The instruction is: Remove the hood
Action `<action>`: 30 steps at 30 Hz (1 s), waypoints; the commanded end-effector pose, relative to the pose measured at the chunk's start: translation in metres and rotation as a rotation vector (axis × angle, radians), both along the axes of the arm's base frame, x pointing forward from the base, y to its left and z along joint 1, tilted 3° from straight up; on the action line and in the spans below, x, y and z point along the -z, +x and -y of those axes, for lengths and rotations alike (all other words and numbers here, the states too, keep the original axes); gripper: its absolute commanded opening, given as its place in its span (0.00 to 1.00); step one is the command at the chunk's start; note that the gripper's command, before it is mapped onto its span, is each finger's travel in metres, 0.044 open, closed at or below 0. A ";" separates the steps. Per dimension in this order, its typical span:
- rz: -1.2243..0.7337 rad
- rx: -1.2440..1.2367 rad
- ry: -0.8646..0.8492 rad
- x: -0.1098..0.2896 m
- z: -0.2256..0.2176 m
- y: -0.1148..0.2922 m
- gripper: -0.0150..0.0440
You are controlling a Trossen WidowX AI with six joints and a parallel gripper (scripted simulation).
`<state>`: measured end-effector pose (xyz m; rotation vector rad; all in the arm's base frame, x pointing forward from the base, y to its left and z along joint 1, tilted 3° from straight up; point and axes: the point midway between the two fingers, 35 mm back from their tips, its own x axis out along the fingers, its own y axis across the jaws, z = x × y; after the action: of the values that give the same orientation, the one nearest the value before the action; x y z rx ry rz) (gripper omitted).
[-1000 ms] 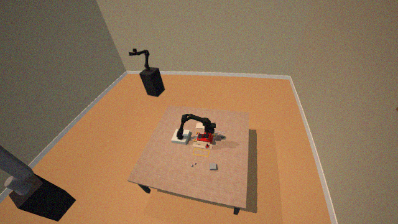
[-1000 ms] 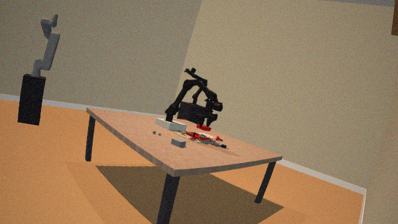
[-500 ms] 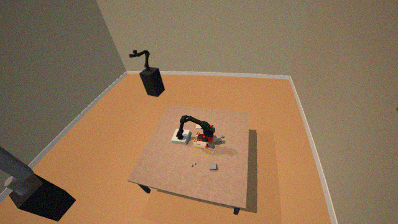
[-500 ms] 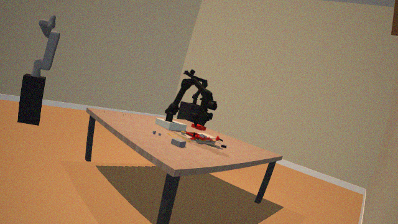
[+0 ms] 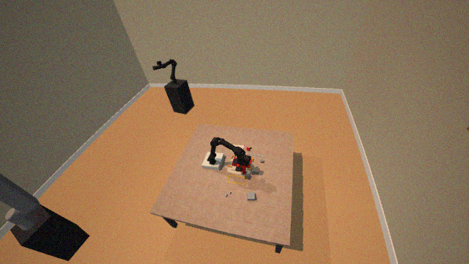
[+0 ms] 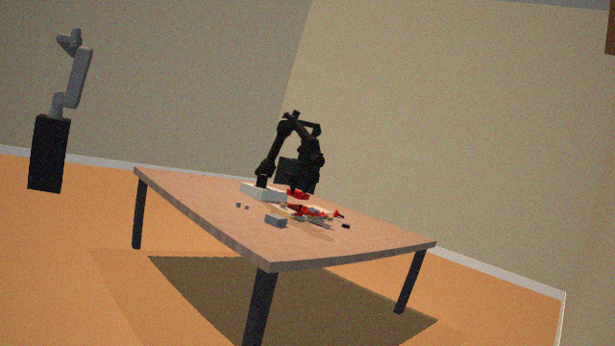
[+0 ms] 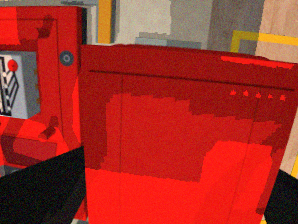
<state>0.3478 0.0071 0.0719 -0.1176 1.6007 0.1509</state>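
Observation:
My gripper is shut on the red hood. It holds the hood a little above the table, with a black finger on each side. The hood fills most of the wrist view. The red toy car lies below, to the left in the wrist view, with a grey panel showing in its body. The marked area is a thin yellow outline on the table, just in front of the gripper in the top view.
The arm's white base block stands beside the car. A grey block and small grey bits lie nearer the table's front. Loose car parts lie around the car. Two other arms stand on black pedestals on the floor.

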 end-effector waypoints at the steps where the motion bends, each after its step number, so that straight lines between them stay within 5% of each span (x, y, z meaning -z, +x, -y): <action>1: 0.005 -0.001 -0.005 -0.002 0.016 -0.003 0.25; 30: 0.005 -0.002 -0.010 0.000 0.086 -0.020 0.25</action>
<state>0.3284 -0.0773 0.0737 -0.1226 1.5957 0.1449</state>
